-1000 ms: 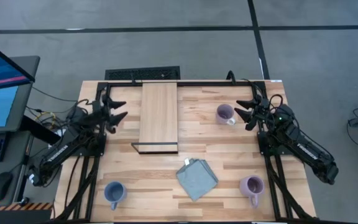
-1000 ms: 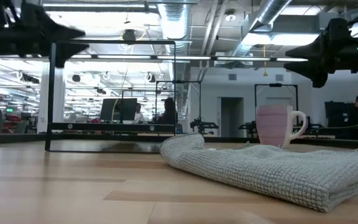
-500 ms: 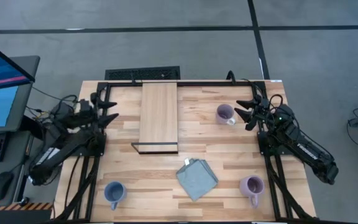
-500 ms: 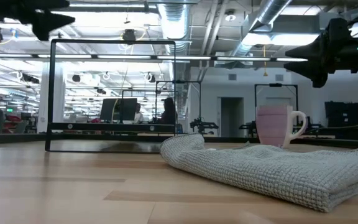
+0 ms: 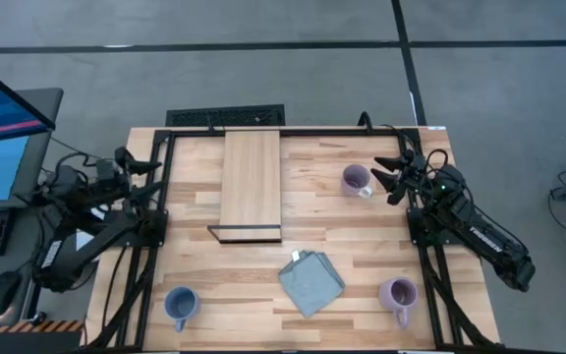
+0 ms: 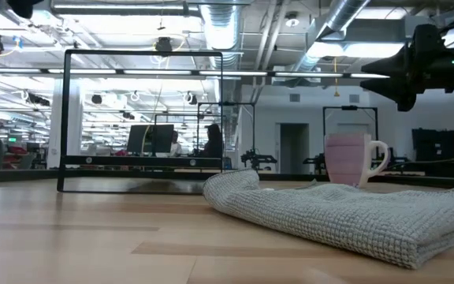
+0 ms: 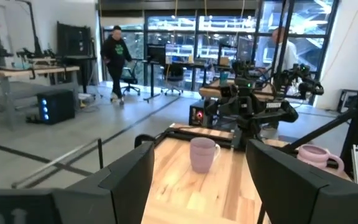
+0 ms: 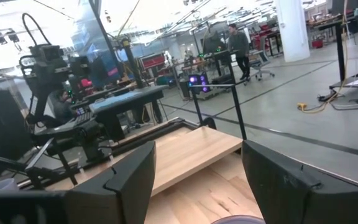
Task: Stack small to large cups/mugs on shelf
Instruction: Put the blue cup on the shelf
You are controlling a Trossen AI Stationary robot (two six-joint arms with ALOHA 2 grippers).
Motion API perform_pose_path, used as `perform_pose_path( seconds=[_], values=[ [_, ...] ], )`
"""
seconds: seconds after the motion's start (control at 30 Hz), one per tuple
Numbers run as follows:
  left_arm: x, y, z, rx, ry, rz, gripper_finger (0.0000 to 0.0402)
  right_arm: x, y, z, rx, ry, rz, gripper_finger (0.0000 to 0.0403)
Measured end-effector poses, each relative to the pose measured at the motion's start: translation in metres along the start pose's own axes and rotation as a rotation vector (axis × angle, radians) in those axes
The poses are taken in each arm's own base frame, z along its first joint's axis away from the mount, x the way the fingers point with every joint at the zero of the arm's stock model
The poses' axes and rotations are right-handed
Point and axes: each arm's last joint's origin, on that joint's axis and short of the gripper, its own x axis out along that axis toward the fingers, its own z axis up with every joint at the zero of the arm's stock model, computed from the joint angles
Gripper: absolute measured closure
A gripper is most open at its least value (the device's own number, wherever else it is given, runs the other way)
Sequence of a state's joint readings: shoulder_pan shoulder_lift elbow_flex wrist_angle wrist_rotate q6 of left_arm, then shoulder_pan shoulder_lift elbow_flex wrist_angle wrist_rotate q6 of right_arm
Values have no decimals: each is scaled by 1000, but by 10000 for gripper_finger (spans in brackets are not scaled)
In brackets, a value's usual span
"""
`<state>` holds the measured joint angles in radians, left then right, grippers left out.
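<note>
Three mugs stand upright on their bases on the tabletop: a lilac mug [image 5: 355, 180] at the far right, another lilac mug [image 5: 398, 293] at the near right, and a dusty blue mug [image 5: 180, 305] at the near left. The light-wood shelf [image 5: 251, 182] lies flat at the far middle. My left gripper [image 5: 145, 169] hangs open at the table's left edge, raised and pointing level across the table. My right gripper [image 5: 386, 177] is open just right of the far lilac mug [image 7: 202, 152], touching nothing.
A folded grey-blue cloth [image 5: 311, 282] lies between the two near mugs and fills the front of the low view [image 6: 345, 213]. A black frame [image 5: 226, 128] runs along the table's far edge. People move in the room beyond.
My left gripper has risen and drawn back toward the table's left edge, still open and holding nothing; it has almost left the top of the low view. My right arm and the mugs have kept still.
</note>
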<state>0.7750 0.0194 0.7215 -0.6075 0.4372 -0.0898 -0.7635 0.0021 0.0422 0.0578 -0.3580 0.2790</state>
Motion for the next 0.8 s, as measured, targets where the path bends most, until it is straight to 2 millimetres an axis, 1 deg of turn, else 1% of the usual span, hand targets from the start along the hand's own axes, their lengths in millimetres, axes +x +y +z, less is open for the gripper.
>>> perform_pose_path(
  seconds=[0.1,0.17,0.23,0.3,0.5,0.57,0.8],
  values=[
    [-2,0,4,-21,29,55,154,0,0,0,0,0,-1,143],
    [-2,2,5,-45,81,125,154,0,0,0,-1,-1,-2,143],
    [0,4,7,-66,136,191,154,0,0,0,-2,-2,-7,143],
    [5,6,9,-75,184,209,154,0,-1,0,-2,-5,-19,143],
    [25,13,21,-89,236,139,154,0,-1,0,-15,-5,-26,143],
    [33,17,22,-93,274,127,154,0,-1,0,-41,-1,-27,143],
    [62,26,21,-76,386,-46,154,0,-1,-1,-48,2,-28,143]
  ],
)
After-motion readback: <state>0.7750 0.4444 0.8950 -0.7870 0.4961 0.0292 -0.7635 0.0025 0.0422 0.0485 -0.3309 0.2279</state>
